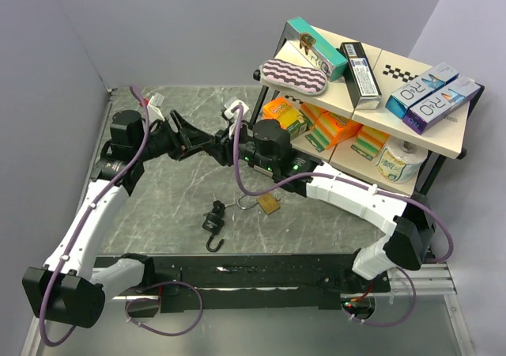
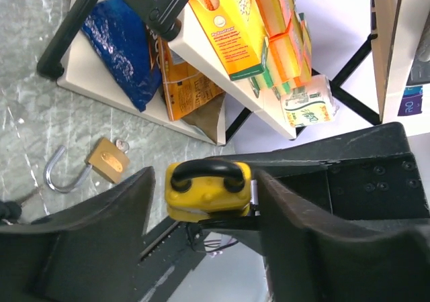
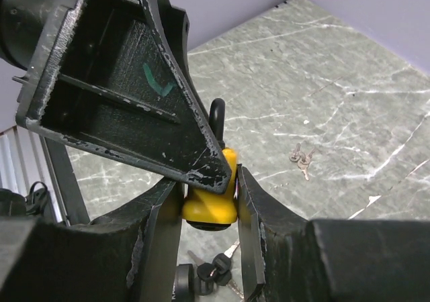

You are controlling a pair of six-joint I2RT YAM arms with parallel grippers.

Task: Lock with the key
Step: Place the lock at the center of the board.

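Over the middle of the stone-patterned table [image 1: 158,206] the two arms meet nose to nose. The right gripper [image 3: 209,196] is clenched on a yellow padlock [image 3: 211,208], a finger pressed to each flank of its body, the black hoop pointing toward 12 o'clock in its own wrist camera. The left gripper [image 2: 205,181] faces it with its jaws spread wider than the padlock. From its wrist camera there is a clear gap at 9 o'clock, while the finger at 3 o'clock sits just beside the body, and I cannot tell whether it touches. Down on the table, at about 5 o'clock from that meeting point in the overhead view, lies a brass padlock [image 1: 269,205] with its hoop swung open. A black lock [image 1: 213,217] lies near it at 6 o'clock. A small bunch of keys [image 3: 300,158] rests flat on the table, apart from both grippers. A shelf rack [image 1: 332,95] loaded with boxes and sponges stands at 2 o'clock.
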